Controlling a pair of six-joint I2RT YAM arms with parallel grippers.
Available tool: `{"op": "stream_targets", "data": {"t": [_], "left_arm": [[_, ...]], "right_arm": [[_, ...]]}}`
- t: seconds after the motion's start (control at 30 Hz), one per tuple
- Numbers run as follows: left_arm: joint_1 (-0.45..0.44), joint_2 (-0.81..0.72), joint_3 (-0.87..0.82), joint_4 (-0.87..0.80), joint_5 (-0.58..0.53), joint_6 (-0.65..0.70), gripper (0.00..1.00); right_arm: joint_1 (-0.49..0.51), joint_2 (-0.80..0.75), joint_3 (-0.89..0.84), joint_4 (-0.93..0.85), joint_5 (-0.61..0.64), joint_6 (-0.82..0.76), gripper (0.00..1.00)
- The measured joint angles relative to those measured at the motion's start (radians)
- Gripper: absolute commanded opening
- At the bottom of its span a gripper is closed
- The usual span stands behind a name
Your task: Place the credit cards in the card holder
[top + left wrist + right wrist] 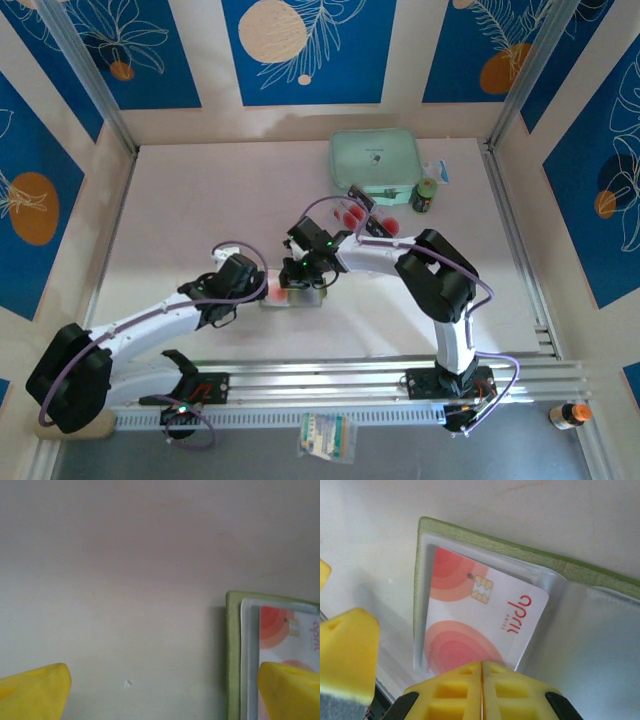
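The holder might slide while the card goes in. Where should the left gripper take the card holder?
Probably the card holder's bare green border, approached from the left arm's side: it lies flat, free of the card, between the open left gripper's fingers.

A matte white worktop (200, 210) is boxed in on three sides by cream walls (210, 122). Set into the walls are deep blue panels (300, 50) drawn with thin white leaf outlines and peach or orange discs. Slanting aluminium posts (85, 70) stand at the two far corners. Grooved aluminium rails (330, 383) run along the near edge, with a grey strip (480, 455) below them. The light is soft and even, the shadows faint.
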Motion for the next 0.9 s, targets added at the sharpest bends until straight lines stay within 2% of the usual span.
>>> {"op": "stream_targets", "data": {"t": [0.5, 0.9], "left_arm": [[0.027, 0.058, -0.021, -0.015, 0.001, -0.019, 0.95], [0.029, 0.071, -0.038, -0.011, 0.001, -0.019, 0.95]], "right_arm": [[-0.016, -0.034, -0.002, -0.028, 0.050, -0.001, 0.07], [-0.016, 0.020, 0.000, -0.032, 0.052, -0.001, 0.06]]}}
